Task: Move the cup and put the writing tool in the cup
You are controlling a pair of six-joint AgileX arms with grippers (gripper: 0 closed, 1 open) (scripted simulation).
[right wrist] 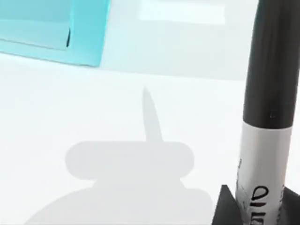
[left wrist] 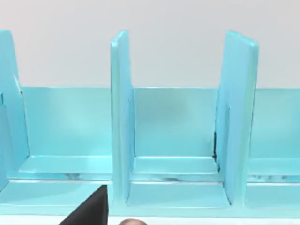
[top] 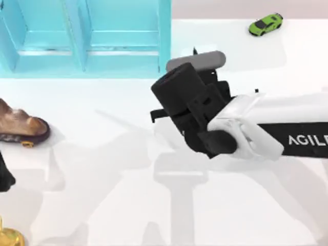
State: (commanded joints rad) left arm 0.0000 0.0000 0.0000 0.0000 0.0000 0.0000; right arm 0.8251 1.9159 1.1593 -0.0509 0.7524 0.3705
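Black marker (right wrist: 269,93) pinched upright in right gripper's (right wrist: 248,206) fingers above white bench (top: 102,205), near teal shelf (top: 92,41).

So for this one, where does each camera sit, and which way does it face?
Top view: above the table, looking down; right arm reaches in over it.
Left wrist view: on the left arm, facing the blue rack; a dark gripper part at the edge.
Right wrist view: on the right arm, facing the table; marker close by.
Shared: the rack shows in all three.
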